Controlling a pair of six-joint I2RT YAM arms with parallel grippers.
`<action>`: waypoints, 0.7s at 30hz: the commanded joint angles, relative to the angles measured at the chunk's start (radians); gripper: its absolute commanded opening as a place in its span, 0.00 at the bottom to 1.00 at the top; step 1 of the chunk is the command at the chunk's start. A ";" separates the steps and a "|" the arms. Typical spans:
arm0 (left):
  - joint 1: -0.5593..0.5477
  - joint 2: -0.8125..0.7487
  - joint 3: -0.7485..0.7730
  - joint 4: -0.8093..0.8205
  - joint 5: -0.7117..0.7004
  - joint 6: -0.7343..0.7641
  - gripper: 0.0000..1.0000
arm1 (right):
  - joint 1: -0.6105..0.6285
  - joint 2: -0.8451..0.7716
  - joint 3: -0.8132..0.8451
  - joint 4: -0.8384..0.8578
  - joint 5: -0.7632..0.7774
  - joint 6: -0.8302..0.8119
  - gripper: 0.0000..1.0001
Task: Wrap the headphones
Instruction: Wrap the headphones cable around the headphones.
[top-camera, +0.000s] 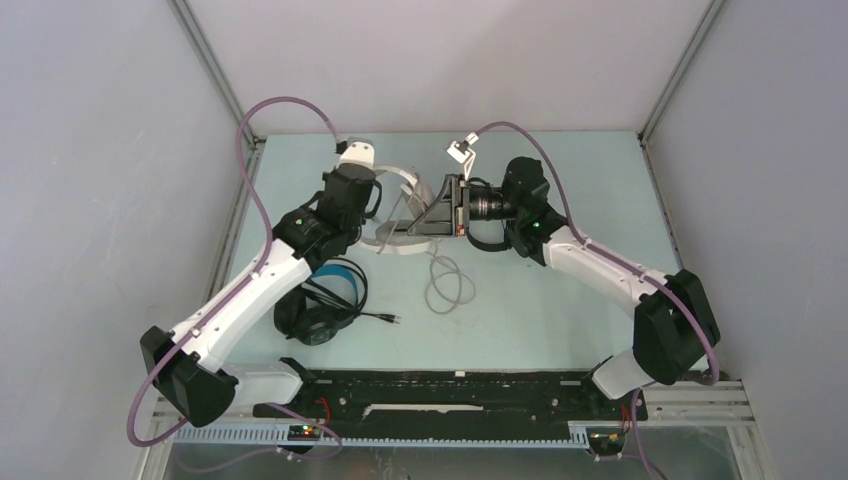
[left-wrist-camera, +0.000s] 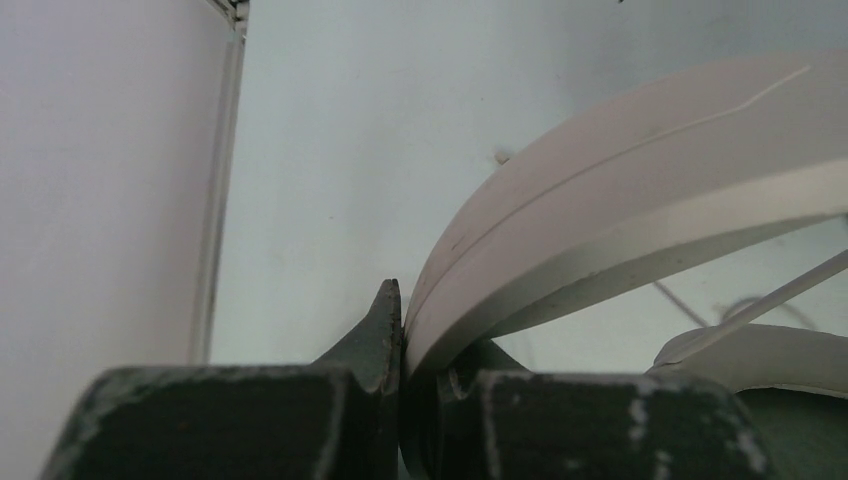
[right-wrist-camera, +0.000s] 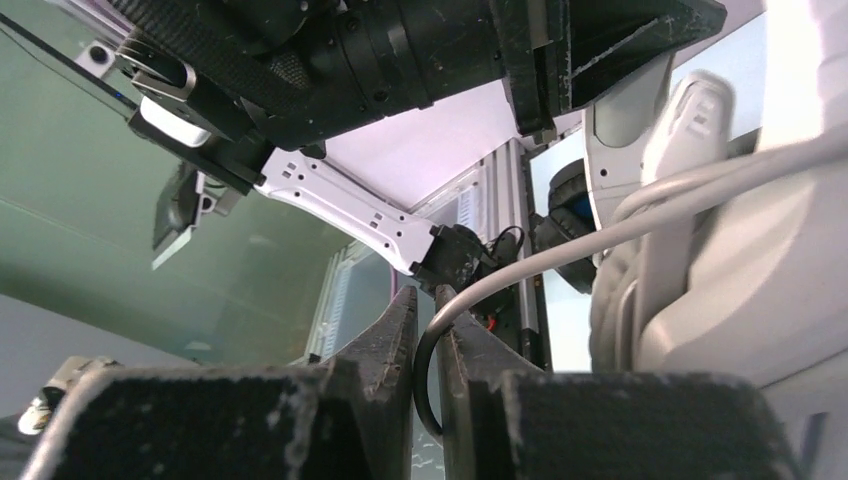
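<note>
The white headphones (top-camera: 398, 243) are lifted over the middle of the table, between my two grippers. My left gripper (left-wrist-camera: 405, 330) is shut on their curved white headband (left-wrist-camera: 620, 200), which arcs up and to the right from the jaws. My right gripper (right-wrist-camera: 428, 310) is shut on their grey cable (right-wrist-camera: 600, 235), which bends between the fingertips and runs to a padded white ear cup (right-wrist-camera: 720, 300). In the top view the slack of the grey cable (top-camera: 447, 285) lies looped on the table. The black headphones with a blue headband (top-camera: 320, 300) lie under my left arm.
The black pair's plug (top-camera: 395, 320) points right on the pale green table (top-camera: 560, 300). White enclosure walls and metal frame posts (top-camera: 215, 70) close in the left, back and right. A black rail (top-camera: 450, 385) runs along the near edge between the arm bases.
</note>
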 joint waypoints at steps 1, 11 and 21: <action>0.026 -0.060 0.048 0.098 0.013 -0.234 0.00 | 0.046 -0.093 0.067 -0.187 0.070 -0.265 0.14; 0.026 -0.081 0.101 0.107 0.120 -0.443 0.00 | 0.103 -0.139 0.067 -0.310 0.241 -0.510 0.14; 0.027 -0.075 0.180 0.031 0.094 -0.569 0.00 | 0.201 -0.175 0.067 -0.418 0.477 -0.723 0.11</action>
